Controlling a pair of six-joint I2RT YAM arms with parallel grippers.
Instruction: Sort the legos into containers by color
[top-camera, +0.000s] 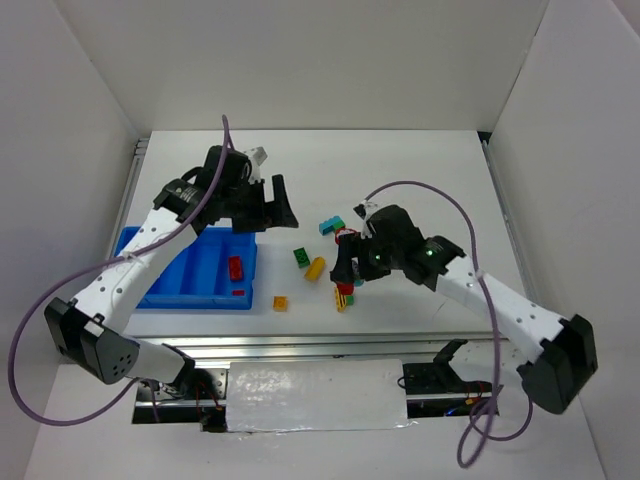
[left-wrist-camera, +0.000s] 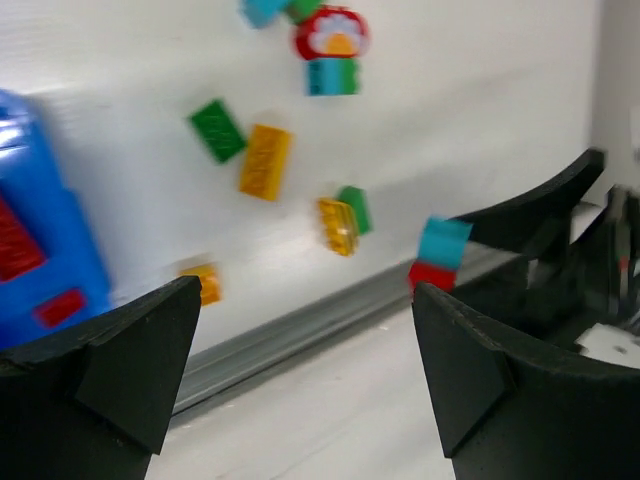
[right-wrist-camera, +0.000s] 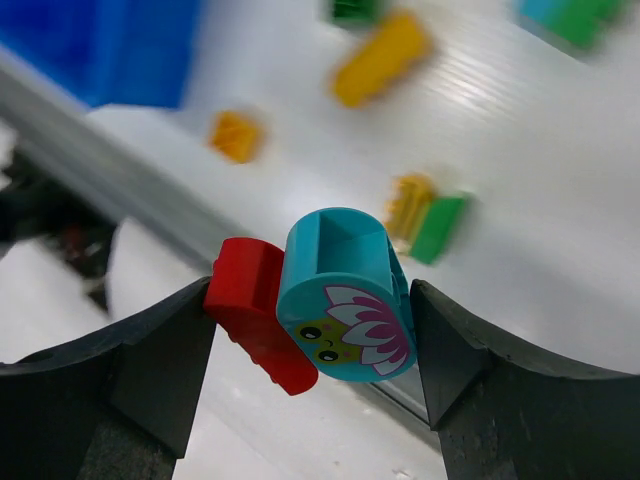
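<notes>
White table (top-camera: 420, 160), matte and faintly ribbed up close. Closed in on three sides by plain white panels: left wall (top-camera: 60, 150), back wall (top-camera: 320, 60), right wall (top-camera: 585, 150). Edged at the near side by a grey metal rail (top-camera: 300, 345), with a crinkled white sheet (top-camera: 315, 395) just below it. Lit brightly and evenly, with soft, faint shadows.

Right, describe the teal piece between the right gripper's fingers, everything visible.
The teal piece is glossy plastic, rounded, hollow at its open end, with a printed pink flower and a small face on one side. It sits flush against a red brick; the right gripper clamps the pair, off the table.
</notes>
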